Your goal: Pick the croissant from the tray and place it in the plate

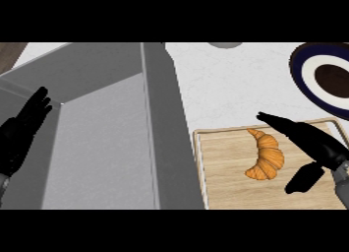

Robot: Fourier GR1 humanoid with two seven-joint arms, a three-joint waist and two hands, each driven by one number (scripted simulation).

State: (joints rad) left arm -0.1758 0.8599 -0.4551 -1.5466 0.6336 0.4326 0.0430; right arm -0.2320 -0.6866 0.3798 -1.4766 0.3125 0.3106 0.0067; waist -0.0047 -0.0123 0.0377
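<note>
Right now, you have the croissant (265,155) lying on the wooden tray (228,192) at the lower right of the head view, its long axis running roughly top to bottom, narrow tip toward the far edge. Your right hand (311,145) sits over the tray just to the right of the croissant, fingers stretched out straight and pointing toward the tray's far left, thumb (302,179) hanging down apart from them; it is released, holding nothing, and you cannot tell from this angle whether any finger touches the pastry. The plate (305,74), dark blue rimmed with a white ring and a brown centre, stands on the pale counter (228,88) beyond the tray, at the upper right, partly cut off by the edge. Your left hand (21,130) rests at the left edge, fingers up and relaxed, beside the grey sink basin (104,147).
</note>
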